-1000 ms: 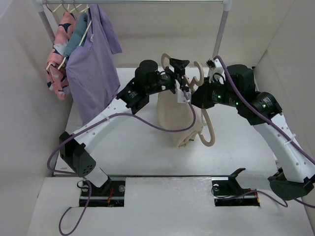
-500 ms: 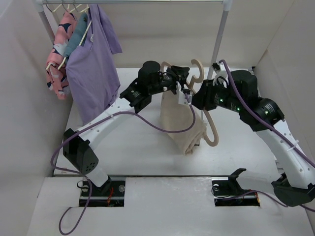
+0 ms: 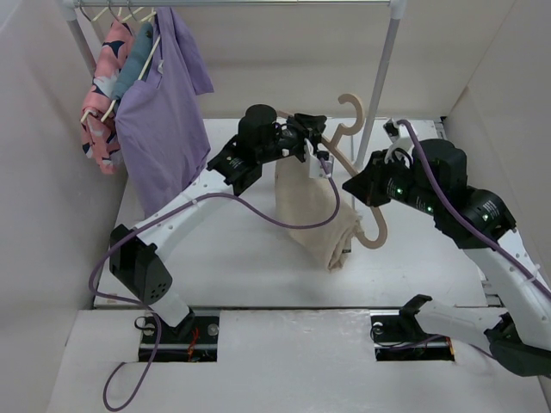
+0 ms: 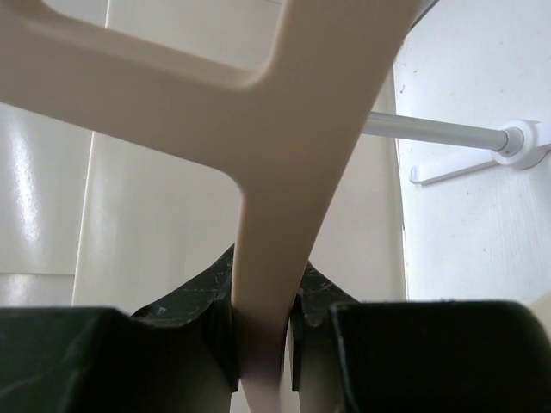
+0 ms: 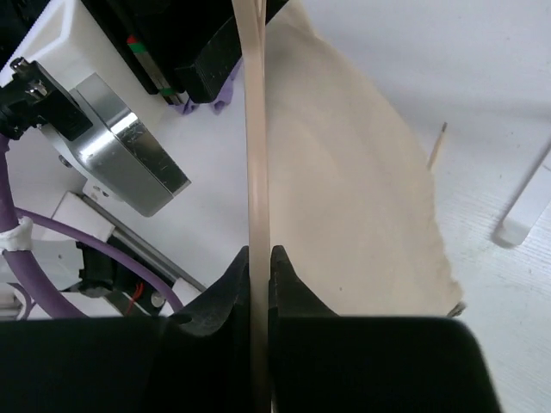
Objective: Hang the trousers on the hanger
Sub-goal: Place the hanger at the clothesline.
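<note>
The hanger (image 3: 375, 231) is held above mid-table, its long axis running from 11 to 5 o'clock and its hook toward 1. The trousers (image 3: 312, 215) drape over it, trailing toward 6. The left gripper (image 4: 258, 348) and right gripper (image 5: 259, 267) each clamp a hanger bar.

Wrinkled cream trousers (image 3: 314, 213) hang draped from the tilted pale beige hanger (image 4: 284, 129).

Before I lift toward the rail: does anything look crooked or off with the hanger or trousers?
Yes. The hanger sits tilted, not level, pinched by both the left hand and the right hand. The trousers hang bunched toward the left hand, leaving the hanger's far lower end bare.
</note>
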`<state>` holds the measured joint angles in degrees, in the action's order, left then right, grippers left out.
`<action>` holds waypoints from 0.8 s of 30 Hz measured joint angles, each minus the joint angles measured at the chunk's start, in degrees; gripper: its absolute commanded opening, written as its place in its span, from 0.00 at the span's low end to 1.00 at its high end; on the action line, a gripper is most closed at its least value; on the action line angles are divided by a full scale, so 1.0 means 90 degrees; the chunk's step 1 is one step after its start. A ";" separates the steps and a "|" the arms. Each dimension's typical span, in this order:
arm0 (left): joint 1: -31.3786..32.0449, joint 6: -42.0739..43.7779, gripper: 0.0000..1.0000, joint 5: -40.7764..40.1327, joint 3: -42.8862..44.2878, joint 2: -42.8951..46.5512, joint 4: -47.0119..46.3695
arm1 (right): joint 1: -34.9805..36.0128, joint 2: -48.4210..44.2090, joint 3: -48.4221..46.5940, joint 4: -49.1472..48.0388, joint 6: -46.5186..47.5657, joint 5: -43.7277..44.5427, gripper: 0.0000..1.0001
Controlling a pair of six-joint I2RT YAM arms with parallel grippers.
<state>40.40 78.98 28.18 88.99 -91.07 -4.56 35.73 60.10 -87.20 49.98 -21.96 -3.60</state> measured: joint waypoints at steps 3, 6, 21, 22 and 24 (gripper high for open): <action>-0.0002 -0.0090 0.00 0.0000 -0.0002 0.0000 0.0000 | 0.0109 0.0000 0.0005 -0.0070 -0.0017 0.0126 0.00; -0.0005 -0.0141 0.07 -0.0034 -0.0012 0.0000 -0.0022 | 0.0243 0.0041 -0.0029 -0.0075 -0.0027 0.0393 0.00; 0.0090 -0.0641 0.58 -0.0576 -0.0238 0.0294 -0.0488 | 0.0763 0.0369 -0.0272 0.0061 0.0316 0.2181 0.00; 0.0097 -0.0646 0.60 -0.0629 -0.0238 0.0296 -0.0469 | 0.0767 0.0372 -0.0282 0.0066 0.0350 0.2259 0.00; 0.0104 -0.0719 0.64 -0.0746 -0.0238 0.0301 -0.0364 | 0.0767 0.0435 -0.0384 0.0078 0.0471 0.2429 0.00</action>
<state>41.34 72.51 21.47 86.85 -88.36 -7.84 42.63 64.01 -90.65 50.68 -17.72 18.26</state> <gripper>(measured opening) 0.609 0.127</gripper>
